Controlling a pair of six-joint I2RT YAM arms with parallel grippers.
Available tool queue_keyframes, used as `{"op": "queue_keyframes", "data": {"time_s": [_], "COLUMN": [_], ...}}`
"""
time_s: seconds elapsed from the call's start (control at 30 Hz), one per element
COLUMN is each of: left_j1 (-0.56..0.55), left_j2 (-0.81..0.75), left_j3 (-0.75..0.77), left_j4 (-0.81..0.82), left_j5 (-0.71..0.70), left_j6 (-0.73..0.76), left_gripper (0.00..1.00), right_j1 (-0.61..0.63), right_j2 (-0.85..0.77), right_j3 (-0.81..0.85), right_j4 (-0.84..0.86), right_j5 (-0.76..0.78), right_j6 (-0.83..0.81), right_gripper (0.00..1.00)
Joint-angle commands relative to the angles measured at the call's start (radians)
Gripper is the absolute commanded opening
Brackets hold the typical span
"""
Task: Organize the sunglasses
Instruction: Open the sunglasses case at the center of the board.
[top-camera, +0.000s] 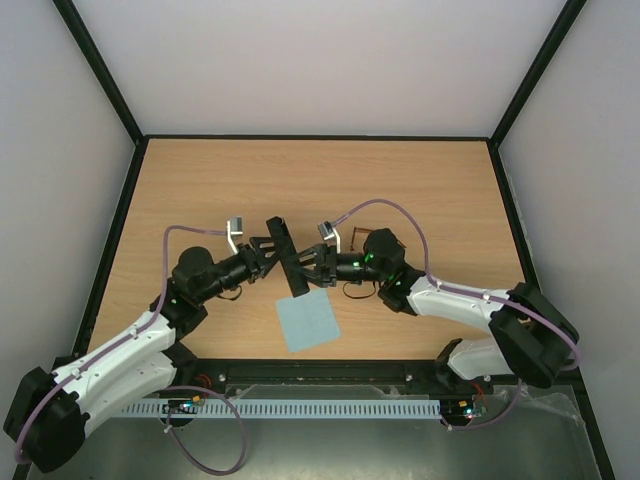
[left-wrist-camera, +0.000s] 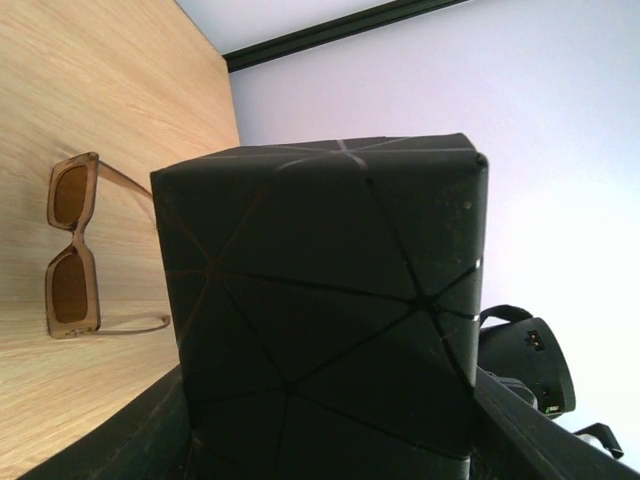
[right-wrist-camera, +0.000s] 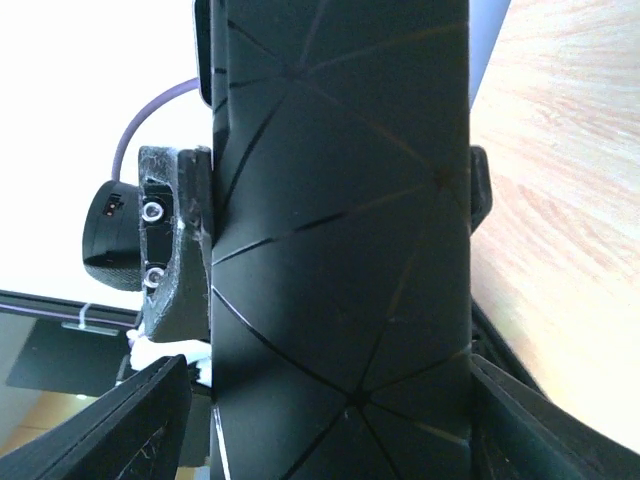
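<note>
A black oblong case (top-camera: 288, 258) with a faceted surface is held off the table between both grippers. My left gripper (top-camera: 268, 255) is shut on its left side. My right gripper (top-camera: 318, 262) is shut on its right side. The case fills the left wrist view (left-wrist-camera: 320, 300) and the right wrist view (right-wrist-camera: 340, 230). The sunglasses (left-wrist-camera: 75, 245), brown-framed with temples open, lie on the wood beyond the case. In the top view only a brown bit of the sunglasses (top-camera: 352, 238) shows behind the right wrist.
A light blue square cloth (top-camera: 307, 320) lies flat on the wooden table (top-camera: 430, 190) just below the grippers. A black frame edges the table, with white walls behind. Both arms' purple cables arc over the middle.
</note>
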Motion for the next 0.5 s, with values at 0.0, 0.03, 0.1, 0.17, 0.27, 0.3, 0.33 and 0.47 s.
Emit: {"op": "queue_keyframes", "data": {"time_s": [0.0, 0.03, 0.1, 0.17, 0.27, 0.3, 0.33, 0.47], "left_j1": [-0.004, -0.003, -0.002, -0.002, 0.001, 0.001, 0.003, 0.003], "left_j2": [-0.014, -0.017, -0.022, -0.026, -0.028, -0.027, -0.026, -0.021], "left_j3": [0.017, 0.019, 0.023, 0.028, 0.032, 0.033, 0.032, 0.018], "left_j4": [-0.013, -0.020, -0.041, -0.063, -0.090, -0.099, -0.107, -0.110], "left_j5": [0.000, 0.004, 0.012, 0.028, 0.080, 0.098, 0.116, 0.189], "left_j6": [0.025, 0.029, 0.035, 0.044, 0.060, 0.066, 0.072, 0.087], "left_gripper": [0.40, 0.39, 0.39, 0.39, 0.39, 0.39, 0.39, 0.38], "right_j1": [0.005, 0.005, 0.005, -0.002, -0.025, -0.037, -0.053, -0.124], "right_j2": [-0.033, -0.046, -0.077, -0.110, -0.155, -0.168, -0.183, -0.220], "right_j3": [0.034, 0.050, 0.093, 0.142, 0.208, 0.217, 0.233, 0.249], "right_j4": [-0.114, -0.182, -0.339, -0.486, -0.646, -0.685, -0.724, -0.786], "right_j5": [0.023, 0.033, 0.065, 0.090, 0.100, 0.096, 0.088, 0.061], "right_j6": [-0.111, -0.154, -0.249, -0.340, -0.426, -0.445, -0.458, -0.481], "right_gripper": [0.75, 0.77, 0.79, 0.80, 0.80, 0.80, 0.80, 0.78]}}
